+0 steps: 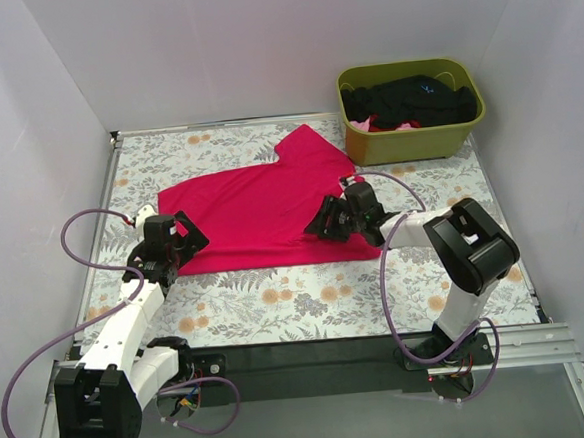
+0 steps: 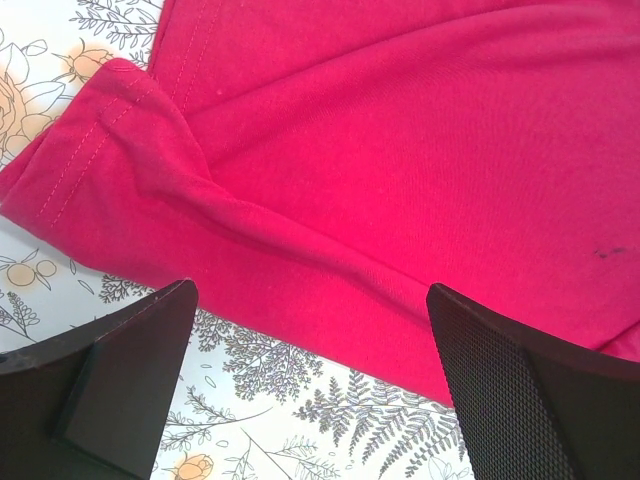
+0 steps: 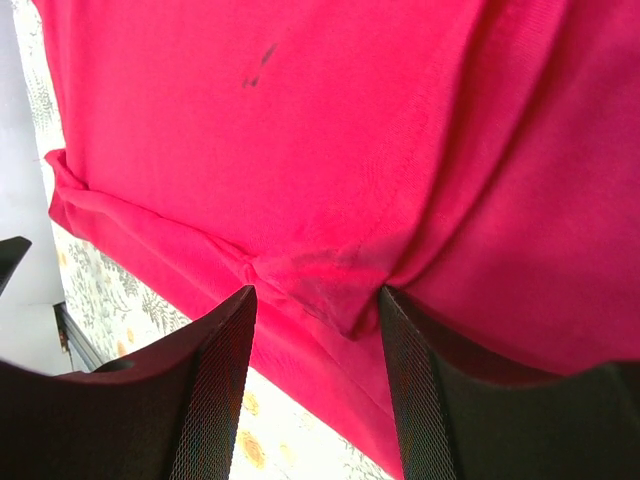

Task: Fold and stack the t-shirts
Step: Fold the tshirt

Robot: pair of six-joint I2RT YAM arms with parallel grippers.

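Note:
A crimson-red t-shirt (image 1: 261,203) lies spread on the floral table cover, one sleeve pointing towards the back. My left gripper (image 1: 186,236) is at the shirt's near left corner. In the left wrist view this gripper (image 2: 310,300) is wide open and empty, its fingers (image 2: 500,380) straddling the shirt's near edge (image 2: 300,270) over the table. My right gripper (image 1: 324,222) is on the shirt's near right part. In the right wrist view it (image 3: 318,295) is partly open, with a bunched fold of red cloth (image 3: 340,290) standing between its fingers (image 3: 215,370). Black t-shirts (image 1: 409,99) lie in a bin.
An olive-green bin (image 1: 407,143) stands at the back right and holds the black clothes and a bit of pink cloth. White walls close in the table on the left, back and right. The floral table cover (image 1: 308,303) shows in front of the shirt.

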